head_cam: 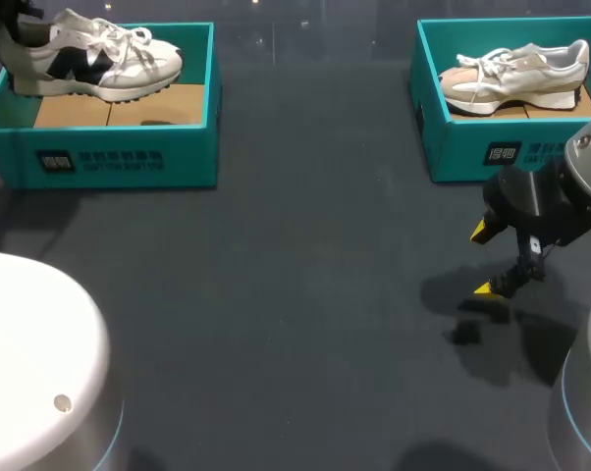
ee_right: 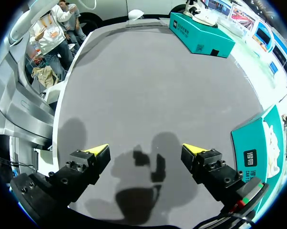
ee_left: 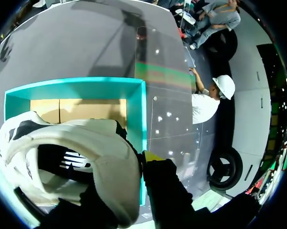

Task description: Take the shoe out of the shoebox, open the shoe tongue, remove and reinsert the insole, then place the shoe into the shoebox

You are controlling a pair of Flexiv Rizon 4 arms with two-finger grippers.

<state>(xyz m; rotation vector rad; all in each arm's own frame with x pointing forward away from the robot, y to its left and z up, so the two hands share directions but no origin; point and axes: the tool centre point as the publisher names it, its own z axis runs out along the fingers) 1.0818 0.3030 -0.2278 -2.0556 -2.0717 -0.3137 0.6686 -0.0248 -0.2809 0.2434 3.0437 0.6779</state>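
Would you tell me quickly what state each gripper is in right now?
Left gripper: at the heel of the shoe, closed and holding it.
Right gripper: open, holding nothing.

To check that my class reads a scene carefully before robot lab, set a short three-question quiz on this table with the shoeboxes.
1. True or false: the right gripper has its jaws open above the table.
2. How many shoeboxes are on the table? A one, B two, C three.
3. Fill in: the shoe with black patches is held above the ___ shoebox.
Key: 1 true; 2 B; 3 left.
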